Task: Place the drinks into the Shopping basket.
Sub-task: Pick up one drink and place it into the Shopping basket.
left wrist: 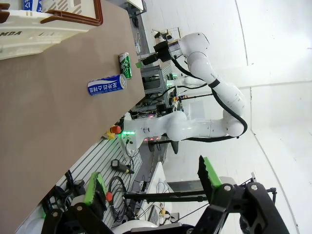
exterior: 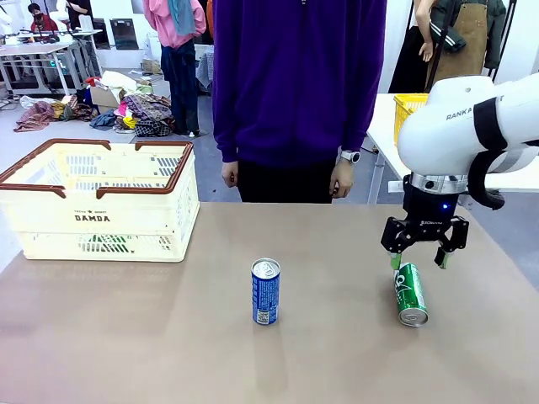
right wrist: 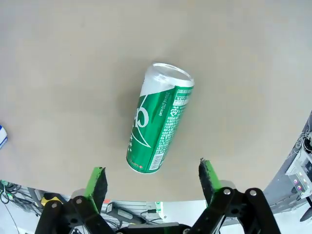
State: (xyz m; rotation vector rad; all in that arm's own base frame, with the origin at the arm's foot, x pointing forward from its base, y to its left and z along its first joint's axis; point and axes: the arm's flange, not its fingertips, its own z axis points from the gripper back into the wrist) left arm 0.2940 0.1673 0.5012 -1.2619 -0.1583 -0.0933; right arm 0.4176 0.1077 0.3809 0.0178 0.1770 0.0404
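Front view: the green can (exterior: 410, 295) is lying on its side on the table (exterior: 152, 345), over on the robot's right. The right gripper (exterior: 418, 261) hangs just above the can's far end, jaws wide apart and nothing in them. The blue can (exterior: 265, 291) stands upright mid-table, well apart from the green one. The basket (exterior: 50, 187) sits at the far left, so both cans have a fair trip ahead.

Left wrist view: the left gripper (left wrist: 151, 183) is off the table's edge, fingers spread, holding nothing. From here you can see the blue can (left wrist: 106, 86), the green can (left wrist: 125, 65) beyond it, and a corner of the basket (left wrist: 58, 19).

Right wrist view: looking straight down at the green can (right wrist: 158, 122). It lies roughly along the line from the jaws outward, and its near end sits between the two open green pads (right wrist: 97, 180) but above them in the picture, not touching.

My guess on handling: it's a slim metal can, stiff enough but thin-walled, so it'll dent if squeezed hard. It's smooth and round too, so lying down it'll probably roll away from a sloppy touch. I can't tell if it's full or empty. I'd grab across the middle of the body, a pad on each side, not on the silver ends. The blue one looks easier: come in from the top or side, mid-height.
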